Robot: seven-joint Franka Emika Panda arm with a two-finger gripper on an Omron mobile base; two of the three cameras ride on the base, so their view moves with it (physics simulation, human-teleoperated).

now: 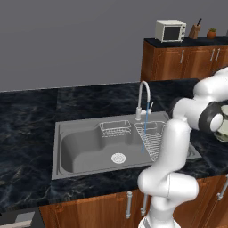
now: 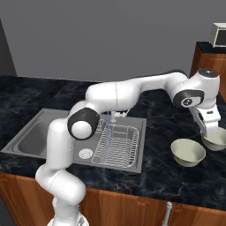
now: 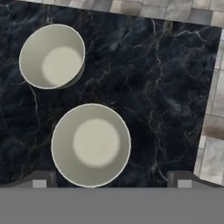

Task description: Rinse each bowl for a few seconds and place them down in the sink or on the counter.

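With my gripper (image 3: 111, 179) spread wide above the nearer of two bowls (image 3: 91, 145) on the black counter (image 3: 166, 87) right of the sink (image 2: 121, 150), I judge it light, rigid, slick; I'd pinch its rim

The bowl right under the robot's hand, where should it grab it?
Probably by the thin rim, from straight above. The nearer bowl sits upright and empty on the counter, too wide to straddle whole. One finger inside, one outside fits the open gripper; the side away from the other bowl looks freest.
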